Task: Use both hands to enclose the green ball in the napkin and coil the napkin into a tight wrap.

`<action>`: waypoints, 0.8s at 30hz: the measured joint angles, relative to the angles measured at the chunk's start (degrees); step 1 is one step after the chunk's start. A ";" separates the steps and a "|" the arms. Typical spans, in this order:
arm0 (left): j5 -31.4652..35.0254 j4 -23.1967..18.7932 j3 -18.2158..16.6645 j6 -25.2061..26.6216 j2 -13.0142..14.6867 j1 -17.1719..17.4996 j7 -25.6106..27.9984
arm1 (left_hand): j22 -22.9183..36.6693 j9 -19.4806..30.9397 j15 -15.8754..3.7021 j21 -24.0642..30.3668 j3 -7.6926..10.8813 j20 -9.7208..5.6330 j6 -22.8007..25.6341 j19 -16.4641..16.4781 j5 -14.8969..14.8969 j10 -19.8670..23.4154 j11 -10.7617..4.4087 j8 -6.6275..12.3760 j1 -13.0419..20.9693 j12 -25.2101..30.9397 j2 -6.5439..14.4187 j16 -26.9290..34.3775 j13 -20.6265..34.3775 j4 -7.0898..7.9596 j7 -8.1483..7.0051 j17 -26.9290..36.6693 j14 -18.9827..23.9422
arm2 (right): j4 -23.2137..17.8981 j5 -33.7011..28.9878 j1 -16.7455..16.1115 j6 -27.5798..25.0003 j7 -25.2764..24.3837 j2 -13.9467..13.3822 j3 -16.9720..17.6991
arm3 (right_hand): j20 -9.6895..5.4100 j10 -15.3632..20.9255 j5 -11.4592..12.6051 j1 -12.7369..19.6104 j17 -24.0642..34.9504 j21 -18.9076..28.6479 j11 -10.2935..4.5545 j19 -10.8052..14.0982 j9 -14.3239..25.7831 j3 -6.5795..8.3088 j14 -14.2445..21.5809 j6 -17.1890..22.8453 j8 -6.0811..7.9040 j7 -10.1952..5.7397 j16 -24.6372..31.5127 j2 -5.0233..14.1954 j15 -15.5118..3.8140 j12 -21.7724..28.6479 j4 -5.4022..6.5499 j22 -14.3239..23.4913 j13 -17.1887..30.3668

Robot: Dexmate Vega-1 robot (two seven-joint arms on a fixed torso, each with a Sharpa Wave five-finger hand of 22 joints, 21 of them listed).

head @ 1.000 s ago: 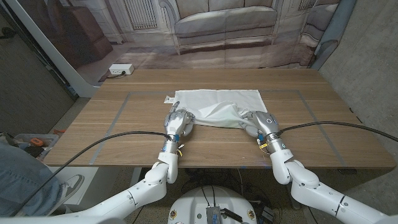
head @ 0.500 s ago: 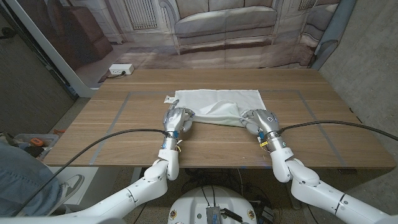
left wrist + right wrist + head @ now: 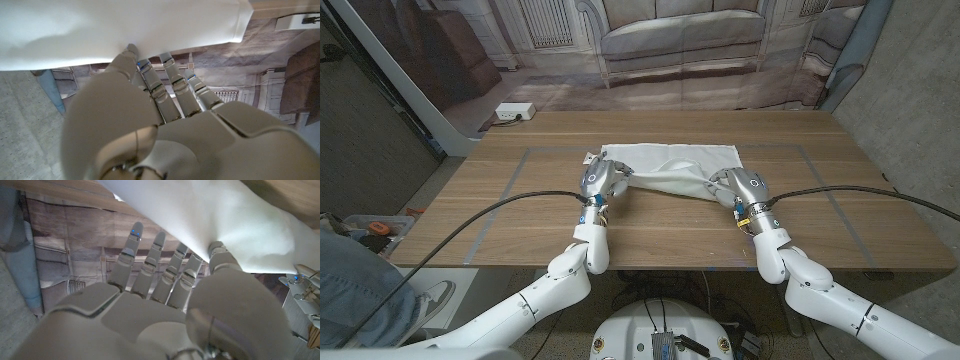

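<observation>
A white napkin point(image 3: 672, 162) lies at the table's far middle, its near edge lifted and folded toward the far side. A rounded bulge point(image 3: 678, 160) shows under the cloth; no green ball is visible. My left hand point(image 3: 600, 182) pinches the napkin's near left corner. My right hand point(image 3: 735, 187) pinches the near right corner. In the left wrist view my left hand point(image 3: 150, 115) has its thumb and fingers meeting the napkin point(image 3: 125, 30) at its edge. The right wrist view shows my right hand point(image 3: 165, 305) with its thumb against the napkin point(image 3: 230, 220).
Grey tape lines point(image 3: 510, 185) mark a rectangle on the wooden table point(image 3: 840, 215). A white power strip point(image 3: 515, 112) lies on the table near the far left corner. A person's leg in jeans point(image 3: 350, 290) shows at the picture's lower left.
Both hands have moved away from me, carrying the napkin's near edge farther over the bulge toward the far edge. The raised fold has flattened and narrowed.
</observation>
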 measured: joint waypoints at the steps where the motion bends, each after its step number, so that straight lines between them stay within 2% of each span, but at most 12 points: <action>1: -0.10 -0.26 -0.05 0.22 -0.01 -0.23 -0.62 | 0.00 0.00 0.00 0.00 0.16 0.00 0.00 0.00 0.00 0.00 0.00 -0.05 -0.02 0.00 -0.02 0.00 0.00 -0.16 0.00 0.00 0.00 | -0.10 0.21 0.13 -0.13 0.30 0.05 0.10 | 0.02 0.00 0.00 0.00 0.00 0.00 0.00 -0.41 0.00 0.00 0.00 0.10 0.00 -0.10 0.00 0.00 0.00 0.00 0.00 0.00 0.00; 6: -0.55 -1.40 -0.19 1.40 -0.07 -1.67 -4.00 | 0.00 0.00 -0.31 0.00 0.64 -0.20 -0.03 0.20 -0.26 0.43 -0.18 -0.06 -0.03 -0.01 -0.03 0.00 0.12 -0.15 0.44 0.00 0.92 | -0.65 1.53 0.91 -0.52 2.03 0.32 0.67 | 0.13 0.00 0.00 0.00 0.00 0.08 0.00 -0.21 0.00 0.00 0.00 0.62 0.00 -0.01 0.00 0.00 0.00 -0.38 0.00 0.00 -0.12; 9: -0.69 -2.02 -0.19 2.27 -0.15 -2.71 -6.16 | 0.00 0.00 -0.32 0.00 0.81 -0.18 -0.03 0.81 -0.27 0.51 -0.10 -0.07 -0.03 -0.01 -0.04 0.00 0.09 -0.30 0.44 0.00 0.99 | -0.89 2.34 1.55 -0.61 2.98 0.42 1.00 | 0.12 0.00 0.00 0.00 0.00 0.45 0.00 1.21 0.00 0.00 0.00 0.62 0.00 -0.01 -0.10 0.00 0.00 -0.44 0.00 0.00 -0.20; 15: -0.33 -2.63 0.66 4.51 -0.57 -5.24 -10.21 | 0.01 0.00 -0.71 0.00 1.20 0.02 -0.21 1.03 -0.48 0.82 0.18 -0.09 -0.65 -0.01 -0.65 0.00 -0.40 0.08 0.63 0.01 1.95 | -0.96 3.76 3.25 -0.65 5.01 0.58 1.44 | 0.10 0.00 -0.44 0.00 0.00 0.68 0.00 1.19 0.01 0.00 -0.01 0.62 0.00 -0.01 -0.23 0.00 0.01 -0.49 0.00 0.00 -0.22; 20: 0.59 -2.50 1.41 5.95 -1.04 -6.99 -12.28 | 0.01 -0.01 -0.71 0.00 1.26 0.11 -0.21 1.13 -0.48 0.82 0.18 -0.10 -0.81 -0.35 -0.78 0.00 -0.47 0.14 0.63 0.01 1.95 | -0.51 4.25 4.86 -0.90 6.05 0.92 1.51 | -1.85 0.61 -0.44 0.24 0.00 0.00 0.00 -1.22 -0.27 0.00 -0.01 1.04 0.00 -0.02 -0.23 0.23 0.01 -0.85 0.00 0.29 -0.11; 24: 1.11 -2.18 1.76 6.86 -1.31 -7.78 -13.79 | 0.01 -0.02 -0.71 0.00 1.43 0.11 -0.21 1.12 -0.48 0.82 0.18 -0.43 -0.96 -0.39 -0.63 0.00 -0.69 0.31 0.63 -0.27 1.95 | 0.17 4.46 6.50 -1.00 6.54 1.29 1.50 | -1.94 0.61 -0.44 0.38 0.00 0.00 0.00 -1.31 -0.28 0.00 -0.01 1.03 0.00 -0.01 -0.23 0.38 0.01 -0.85 0.00 0.29 0.00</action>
